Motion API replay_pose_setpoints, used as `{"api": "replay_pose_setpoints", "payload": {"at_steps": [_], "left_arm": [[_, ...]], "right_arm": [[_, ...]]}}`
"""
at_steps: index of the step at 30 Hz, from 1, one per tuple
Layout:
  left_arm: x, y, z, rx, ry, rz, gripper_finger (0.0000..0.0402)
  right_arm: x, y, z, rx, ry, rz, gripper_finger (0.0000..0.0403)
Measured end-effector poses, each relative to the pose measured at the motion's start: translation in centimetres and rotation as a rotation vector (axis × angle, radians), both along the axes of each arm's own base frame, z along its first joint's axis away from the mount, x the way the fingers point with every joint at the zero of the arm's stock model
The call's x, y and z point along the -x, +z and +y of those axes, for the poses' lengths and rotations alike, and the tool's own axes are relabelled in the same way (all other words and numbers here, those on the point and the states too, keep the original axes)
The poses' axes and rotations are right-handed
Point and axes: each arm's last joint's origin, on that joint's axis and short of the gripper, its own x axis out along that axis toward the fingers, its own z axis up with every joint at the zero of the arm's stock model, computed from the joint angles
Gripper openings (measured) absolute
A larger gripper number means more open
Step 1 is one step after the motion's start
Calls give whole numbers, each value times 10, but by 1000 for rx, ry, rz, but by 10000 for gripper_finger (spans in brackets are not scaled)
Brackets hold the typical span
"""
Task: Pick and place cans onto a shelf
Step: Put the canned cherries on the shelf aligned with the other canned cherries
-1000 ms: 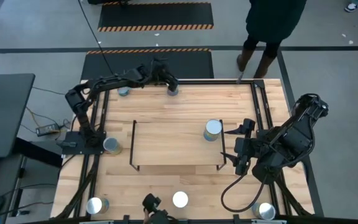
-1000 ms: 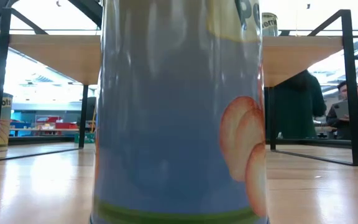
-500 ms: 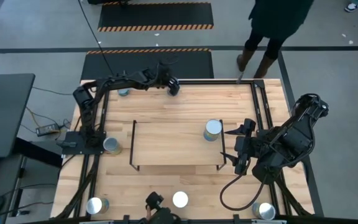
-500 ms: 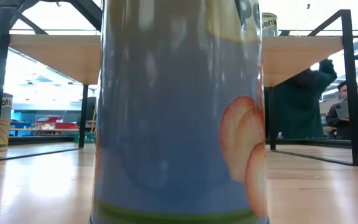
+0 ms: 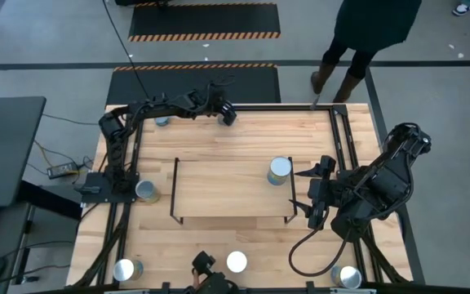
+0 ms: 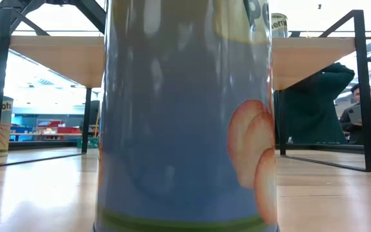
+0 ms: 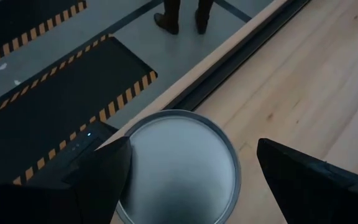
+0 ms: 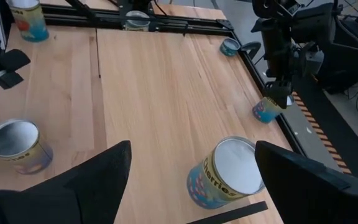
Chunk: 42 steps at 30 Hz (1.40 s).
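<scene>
Since a second ago the left arm has stretched lower toward 12 o'clock and its left gripper (image 5: pixel 226 114) has settled over the can at the far edge (image 7: pixel 178 167), which the arm now hides from above; the person (image 5: pixel 365 33) beyond the far edge has shifted a little too. From the left wrist, that can's round grey top sits between the two spread fingers (image 7: pixel 104 174), neither visibly pressing it (its rim is right at the edge of the surface (image 5: pixel 243 139)). The shelf (image 5: pixel 227 192) stands mid-surface with one can (image 5: pixel 280 170) on its board toward 3 o'clock. Other cans stand on the surface: one at 9 o'clock by the left arm's base (image 5: pixel 146 191), one near 11 o'clock (image 5: pixel 162 121), one at 6 o'clock (image 5: pixel 237 261) that fills the low view, and one each at 7 (image 5: pixel 124 270) and 5 o'clock (image 5: pixel 349 277). The right gripper (image 5: pixel 315 189) waits at 3 o'clock, just beside the shelf's end frame, fingers wide apart and holding nothing.
</scene>
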Motion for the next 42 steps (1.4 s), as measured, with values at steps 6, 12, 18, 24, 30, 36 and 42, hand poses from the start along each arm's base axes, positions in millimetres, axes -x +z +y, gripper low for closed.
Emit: {"api": "replay_pose_setpoints", "payload": {"at_steps": [6,12,18,24,30,36,42], "left_arm": [[3,7,-1,-21,0,6,357],[5,13,0,-81,52,37,357],[6,4,4,-22,29,15,357],[7,4,6,-21,57,16,357],[6,4,5,16,37,-13,357],[8,3,6,55,36,-29,357],[12,3,11,81,17,-50,357]], "right_arm": [[-4,-1,-6,10,-27,10,350],[-9,-1,-15,26,-58,28,350],[-11,-1,-19,24,-68,37,350],[-11,-1,-18,20,-68,37,350],[-11,-1,-18,19,-68,37,350],[-11,-1,-18,19,-68,37,350],[-11,-1,-18,19,-69,36,350]]}}
